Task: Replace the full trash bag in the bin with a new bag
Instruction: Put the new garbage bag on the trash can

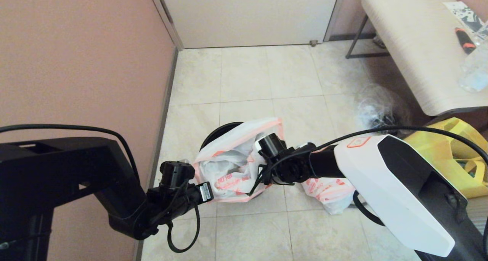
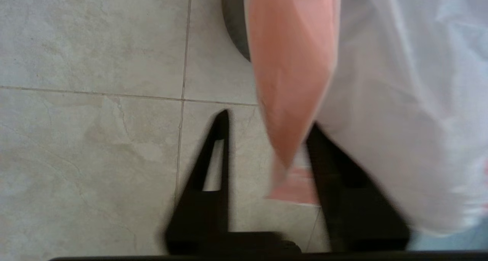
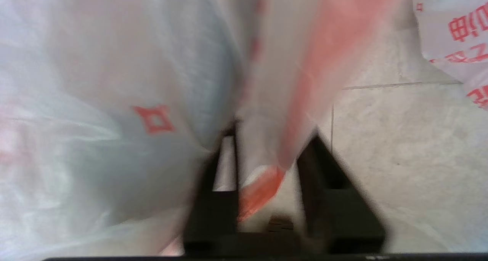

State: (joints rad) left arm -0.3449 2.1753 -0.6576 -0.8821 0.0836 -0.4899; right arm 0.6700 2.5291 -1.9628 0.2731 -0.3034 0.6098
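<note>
The black bin (image 1: 219, 135) stands on the tiled floor with the new bag (image 1: 236, 158) draped over its mouth, the pale orange hem (image 1: 280, 129) standing up. My left gripper (image 1: 204, 192) is at the bag's near left side. In its wrist view the left gripper (image 2: 267, 120) is open, and the orange hem (image 2: 293, 63) hangs between the jaws beside the bin's edge (image 2: 234, 24). My right gripper (image 1: 261, 179) (image 3: 274, 128) is open at the bag's right side, hem film between its fingers. The full trash bag (image 1: 328, 192) (image 3: 457, 36) lies on the floor to the right, under my right arm.
A pink wall (image 1: 76, 63) runs close along the left. A clear bag with dark items (image 1: 377, 108) and a yellow tote (image 1: 457, 154) sit at the right by a pale bench (image 1: 415, 44). A closed door (image 1: 248, 13) is at the back.
</note>
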